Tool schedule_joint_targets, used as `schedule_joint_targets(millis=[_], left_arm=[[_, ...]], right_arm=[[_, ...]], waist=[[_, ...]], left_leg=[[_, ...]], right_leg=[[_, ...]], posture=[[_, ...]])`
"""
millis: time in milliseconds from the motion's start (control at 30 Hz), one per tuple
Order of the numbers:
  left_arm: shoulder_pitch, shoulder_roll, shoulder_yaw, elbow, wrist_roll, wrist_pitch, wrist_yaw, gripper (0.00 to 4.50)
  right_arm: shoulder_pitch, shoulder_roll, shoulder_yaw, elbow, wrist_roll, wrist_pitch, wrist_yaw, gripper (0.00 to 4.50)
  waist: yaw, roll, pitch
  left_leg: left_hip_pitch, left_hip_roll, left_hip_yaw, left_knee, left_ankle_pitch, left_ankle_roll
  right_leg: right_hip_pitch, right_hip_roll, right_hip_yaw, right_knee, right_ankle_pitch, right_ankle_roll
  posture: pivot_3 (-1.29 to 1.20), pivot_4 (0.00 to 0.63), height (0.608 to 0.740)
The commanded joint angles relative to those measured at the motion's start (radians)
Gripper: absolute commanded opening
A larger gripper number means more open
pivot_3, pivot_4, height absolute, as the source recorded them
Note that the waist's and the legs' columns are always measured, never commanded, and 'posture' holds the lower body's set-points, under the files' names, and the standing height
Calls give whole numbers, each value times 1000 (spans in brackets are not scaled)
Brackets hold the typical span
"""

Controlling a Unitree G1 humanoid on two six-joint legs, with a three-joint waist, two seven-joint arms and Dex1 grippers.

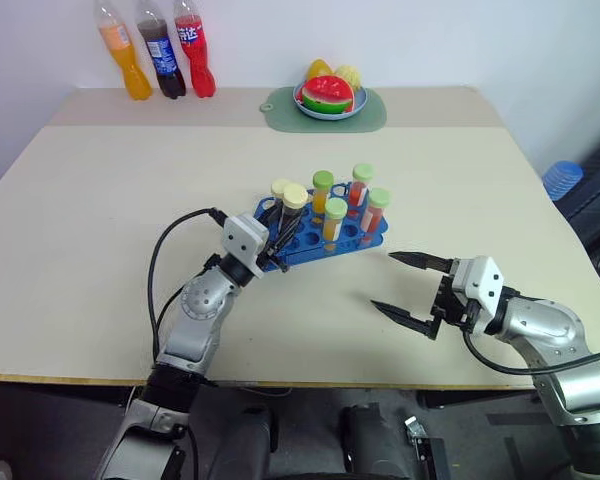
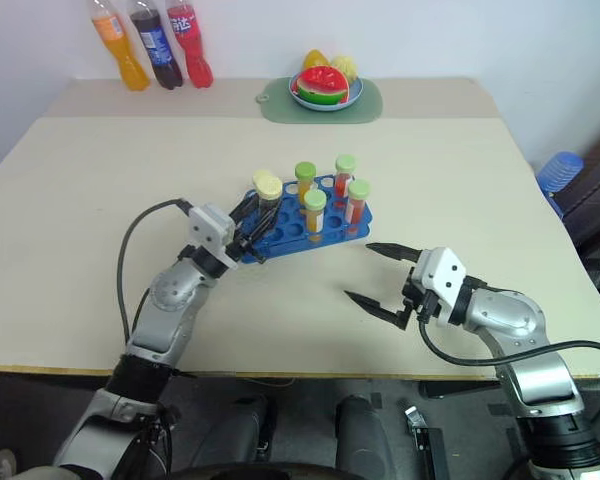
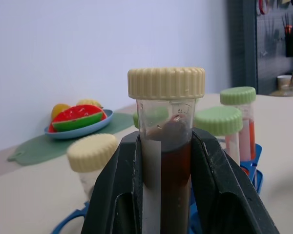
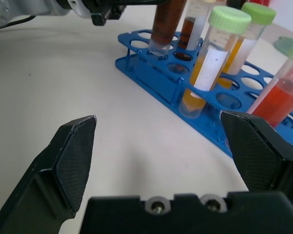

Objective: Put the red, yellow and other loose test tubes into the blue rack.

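The blue rack [image 1: 365, 236] stands at the middle of the table. It holds several green-capped test tubes of red [image 1: 361, 186] and yellow-orange [image 1: 333, 222] liquid, plus a pale-capped brown one [image 1: 279, 189]. My left gripper [image 3: 166, 165] is shut on a dark brown test tube with a pale-yellow cap [image 1: 295, 197]. It holds the tube upright over the rack's left end, the tube's bottom [image 4: 161, 45] at a hole there. My right gripper [image 1: 382, 281] stands open on the rack's right, well above the table, with nothing between its fingers [image 4: 75, 156].
Three soda bottles [image 1: 160, 50] stand at the table's far left corner. A plate of toy fruit [image 1: 328, 97] sits on a green mat at the far middle. A blue object [image 1: 560, 178] lies off the table's right edge. Bare tabletop surrounds the rack.
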Motion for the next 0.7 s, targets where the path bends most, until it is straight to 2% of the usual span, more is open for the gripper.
schedule_joint_targets(millis=[33,200,400,700], left_arm=[[5,-25,-10,32,17,-42,-26,982],[31,-56,-22,2,-16,7,-74,982],[44,-41,16,-28,-39,66,-93,982],[42,-14,45,-19,-12,58,-80,982]], right_arm=[[11,-22,-37,-57,23,8,4,4500],[21,-38,-55,-71,31,20,9,4500],[32,-31,-60,-86,27,27,1,4500],[23,-10,-38,-72,15,17,-11,4500]], waist=[[0,0,0],[0,0,0],[-1,0,0],[-1,0,0]], left_leg=[[0,0,0,0,0,0],[1,0,0,1,0,0],[2,0,-1,1,0,0],[2,0,-1,1,0,0]], right_leg=[[0,0,0,0,0,0],[1,0,0,1,0,0],[1,0,0,2,0,0],[2,0,0,2,0,0]], posture=[[0,150,740],[0,150,740],[0,150,740],[0,150,740]])
